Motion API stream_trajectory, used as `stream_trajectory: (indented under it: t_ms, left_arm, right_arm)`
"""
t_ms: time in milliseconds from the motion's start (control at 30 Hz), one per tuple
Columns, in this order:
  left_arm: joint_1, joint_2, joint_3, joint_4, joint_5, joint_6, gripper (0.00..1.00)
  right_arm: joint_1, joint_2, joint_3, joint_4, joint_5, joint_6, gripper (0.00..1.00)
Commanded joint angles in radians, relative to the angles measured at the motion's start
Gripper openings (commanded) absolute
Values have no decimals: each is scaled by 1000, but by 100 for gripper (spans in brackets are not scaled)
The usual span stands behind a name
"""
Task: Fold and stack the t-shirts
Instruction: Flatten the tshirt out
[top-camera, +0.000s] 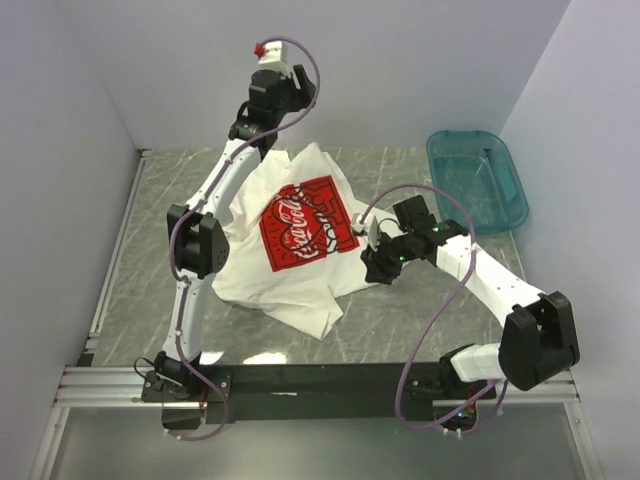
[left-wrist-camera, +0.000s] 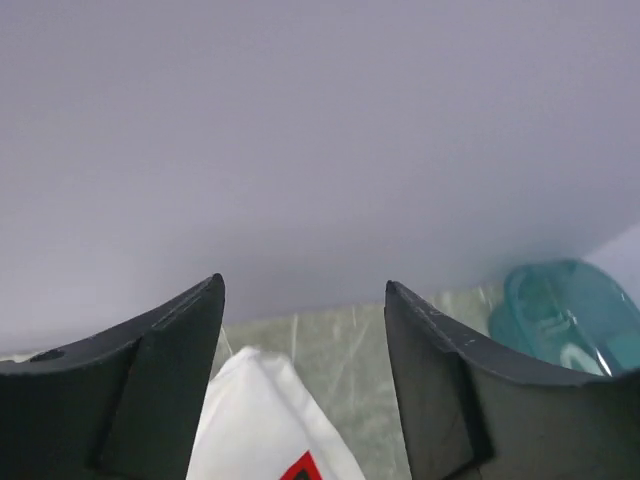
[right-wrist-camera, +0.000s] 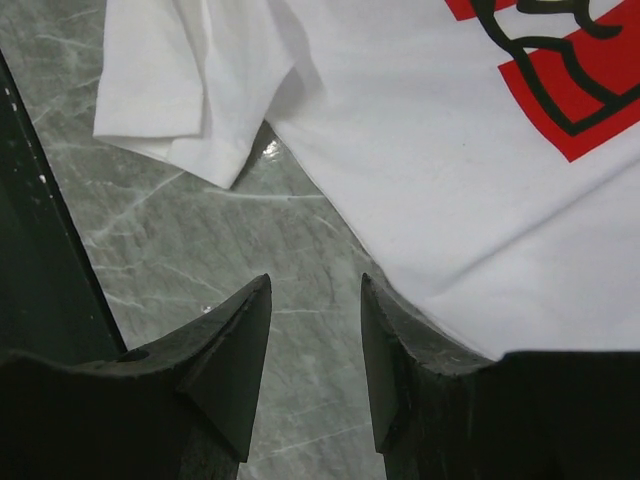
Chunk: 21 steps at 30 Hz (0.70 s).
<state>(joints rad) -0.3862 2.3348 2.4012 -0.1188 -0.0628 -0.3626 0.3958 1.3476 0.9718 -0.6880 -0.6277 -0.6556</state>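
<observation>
Left wrist view: left hand (left-wrist-camera: 303, 288) has its fingers apart with nothing between them, raised and facing the pale back wall (left-wrist-camera: 320, 130). Below the gap is a white corner of the t-shirt (left-wrist-camera: 255, 420) with a sliver of red showing. The teal basin (left-wrist-camera: 565, 310) sits off to the right.

Top view: the left hand (top-camera: 285, 88) is high over the shirt's far edge. The t-shirt (top-camera: 250, 262) lies spread but rumpled, chest up, in the middle of the marble bench (top-camera: 140, 290). Its red print (top-camera: 308, 222) faces up and its near hem is bunched. The basin (top-camera: 476, 182) stands at the far right corner, well apart from the cloth.

Right wrist view: right hand (right-wrist-camera: 315, 285) is low, fingers apart, the gap over bare bench with nothing in it. The finger on the right of the view is at the shirt's edge; I cannot tell whether it touches. One sleeve (right-wrist-camera: 160, 100) lies flat beyond.
</observation>
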Motion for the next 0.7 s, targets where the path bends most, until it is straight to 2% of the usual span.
stream_trajectory:
  t_ms: [0,33,167,200,233,267,333,367,433,467,533,667]
  left_arm:
    - [21,-4,17,21,-71,-53,73]
    - [23,-41,-32,25,-89,-39,80]
    - [40,-362,-319,8,-97,-29,84]
    - [47,-421,-453,-11,-94,-27,85]
    - [49,-548,-529,-18,-91,-22,86]
    - [50,-613,-688,-22,-104,-22,86]
    - [63,-743,-854,-28,-127,-36,88]
    - [67,-872,-1008,-28,-141,-41,88]
    - [81,-997,-1147,-35,-166,-61,88]
    - [83,-1111,-1260,-38,-179,-56,88]
    - [84,-1269,-1355,-56,-242,-47,87]
    - [86,-1480,-1533,-114,-362,-26,87]
  right_arm:
    - [55,-59,-27,48,29,-16,48]
    - [80,-64,-44,70,48,-24,48]
    - [289,-51,-62,105,195,-88,49]
    - [332,-36,-61,107,267,-96,49]
    - [425,-6,-50,111,295,-102,50]
    - [464,14,-45,114,322,-110,50]
    - [540,48,-27,131,368,-110,50]
    - [602,85,-22,139,379,-104,50]
    - [649,117,1,165,393,-87,50]
    - [684,149,10,171,401,-70,50]
    - [706,189,48,186,428,-38,51]
    - [709,271,102,199,460,31,51]
